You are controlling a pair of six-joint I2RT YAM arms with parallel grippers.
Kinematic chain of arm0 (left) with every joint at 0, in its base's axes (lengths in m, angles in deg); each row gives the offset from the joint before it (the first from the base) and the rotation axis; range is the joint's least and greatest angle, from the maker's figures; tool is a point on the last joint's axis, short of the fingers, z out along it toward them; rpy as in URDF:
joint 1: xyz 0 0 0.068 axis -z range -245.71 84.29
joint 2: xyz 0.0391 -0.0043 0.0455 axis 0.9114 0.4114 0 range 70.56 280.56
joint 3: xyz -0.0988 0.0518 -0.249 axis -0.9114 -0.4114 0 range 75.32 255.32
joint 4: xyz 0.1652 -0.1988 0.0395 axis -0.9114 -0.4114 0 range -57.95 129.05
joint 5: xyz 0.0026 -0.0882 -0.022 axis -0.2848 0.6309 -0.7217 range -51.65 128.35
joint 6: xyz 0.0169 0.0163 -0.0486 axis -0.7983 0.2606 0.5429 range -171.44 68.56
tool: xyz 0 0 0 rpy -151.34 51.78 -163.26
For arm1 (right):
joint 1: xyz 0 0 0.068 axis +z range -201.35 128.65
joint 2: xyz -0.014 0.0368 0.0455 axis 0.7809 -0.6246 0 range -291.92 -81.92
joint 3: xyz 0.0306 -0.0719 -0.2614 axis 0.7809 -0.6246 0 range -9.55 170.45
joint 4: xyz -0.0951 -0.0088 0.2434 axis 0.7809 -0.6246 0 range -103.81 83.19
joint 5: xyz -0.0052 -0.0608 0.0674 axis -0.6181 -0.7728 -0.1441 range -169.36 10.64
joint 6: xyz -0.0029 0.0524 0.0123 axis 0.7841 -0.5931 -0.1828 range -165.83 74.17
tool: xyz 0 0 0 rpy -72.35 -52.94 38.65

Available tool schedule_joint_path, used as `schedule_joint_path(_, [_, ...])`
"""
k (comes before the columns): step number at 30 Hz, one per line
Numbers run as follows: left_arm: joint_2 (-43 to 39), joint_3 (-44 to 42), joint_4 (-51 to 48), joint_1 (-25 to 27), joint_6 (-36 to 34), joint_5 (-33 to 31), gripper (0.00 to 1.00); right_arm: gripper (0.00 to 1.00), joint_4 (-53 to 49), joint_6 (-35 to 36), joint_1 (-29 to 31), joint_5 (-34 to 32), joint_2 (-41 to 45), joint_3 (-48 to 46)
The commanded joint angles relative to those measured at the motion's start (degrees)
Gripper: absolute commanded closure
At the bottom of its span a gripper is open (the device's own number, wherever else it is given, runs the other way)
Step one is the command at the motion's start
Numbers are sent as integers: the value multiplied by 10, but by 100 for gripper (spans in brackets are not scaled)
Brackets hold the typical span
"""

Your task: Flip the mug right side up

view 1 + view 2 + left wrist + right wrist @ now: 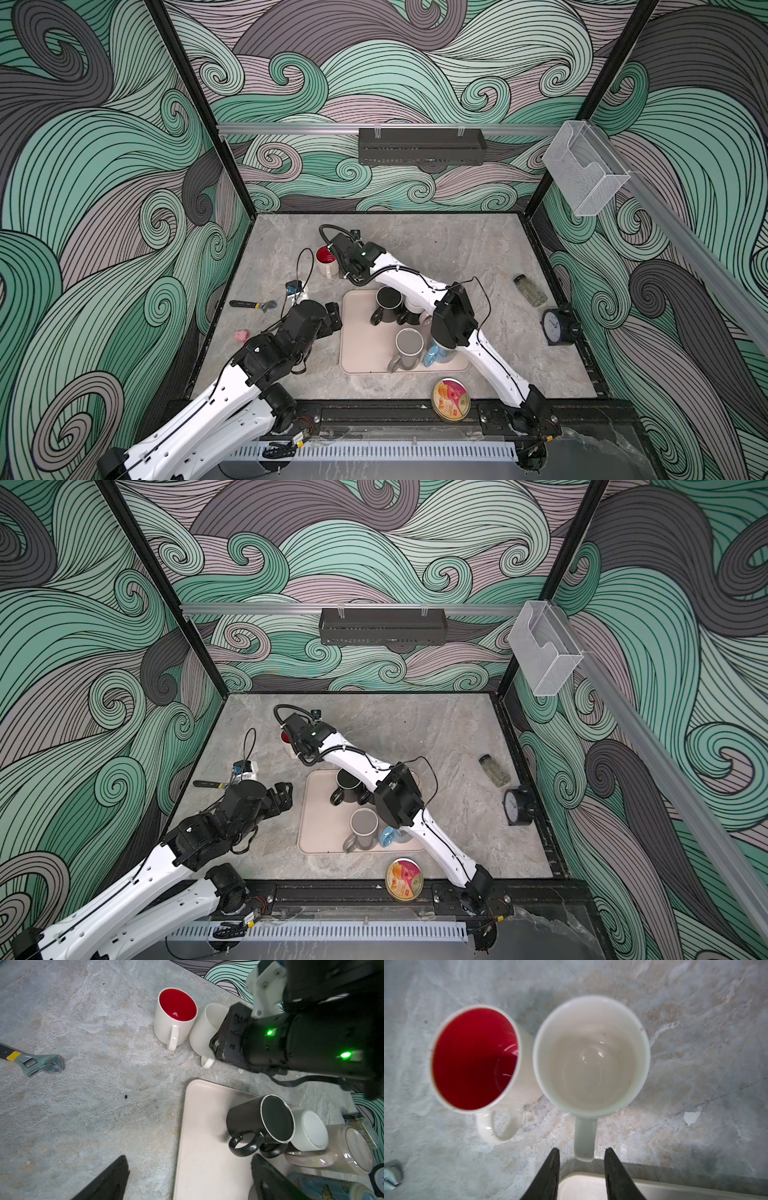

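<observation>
Hovering over the white ceramic mug (591, 1059), the right gripper (581, 1149) is pointing down at the grey marbled tabletop (695, 1043). Its jaws are standing apart on either side of the mug's handle, with a sliver of gap showing on each side, so they are open and gripping nothing. The white mug is sitting right side up, its mouth facing the wrist camera and its pale inside bare. It is resting on the tabletop just beyond the far left corner of the beige rectangular tray (361, 353), outside it. Just beside it, with the two bodies looking to be in contact, a white mug with a red inside (475, 1059) is also standing upright. Both handles are pointing towards the tray.

The left gripper (189, 1157) is hanging above the tabletop just beside the tray's left edge, its jaws spread wide and holding nothing.

On the tray, a black mug (388, 305) and a grey mug (409, 345) are standing, with a blue patterned glass (436, 355) next to the grey one, partly under the right arm. A steel adjustable wrench with a black and yellow handle (253, 305) is lying on the tabletop to the left. A small spice jar (530, 290) is lying on its side, and a black round clock (557, 326) is sitting well to the right of the tray.
</observation>
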Motion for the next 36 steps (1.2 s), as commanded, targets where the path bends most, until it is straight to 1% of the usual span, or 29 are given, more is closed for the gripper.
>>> schedule_joint_path(1, [0,2,10,-3,-23,18,6,61,3,33,-4,3,69,-3])
schedule_joint_path(5, [9,-5,47,-3,-40,50,6,60,3,74,-12,11,148,-56])
schedule_joint_path(8, [21,-1,66,-3,-54,73,6,60,3,117,-14,30,219,-124])
schedule_joint_path(10, [29,0,80,-2,-62,91,7,60,3,129,-12,35,279,-194])
schedule_joint_path(12, [34,-1,99,-2,-75,122,8,60,9,134,-10,41,333,-272])
schedule_joint_path(15, [47,-5,128,-2,-88,164,8,60,36,127,3,38,425,-394])
schedule_joint_path(19, [69,3,141,-1,-114,203,9,60,107,101,22,27,547,-557])
schedule_joint_path(22, [85,3,157,1,-122,236,14,56,142,86,26,30,612,-639])
schedule_joint_path(25, [92,-11,184,11,-119,242,17,45,153,81,27,21,649,-685])
schedule_joint_path(26, [93,-12,189,15,-119,237,18,44,153,81,27,21,657,-694])
schedule_joint_path(30, [106,-17,196,24,-120,216,19,44,162,82,27,12,672,-711])
schedule_joint_path(36, [153,-29,255,32,-118,216,20,43,188,66,26,-5,667,-731])
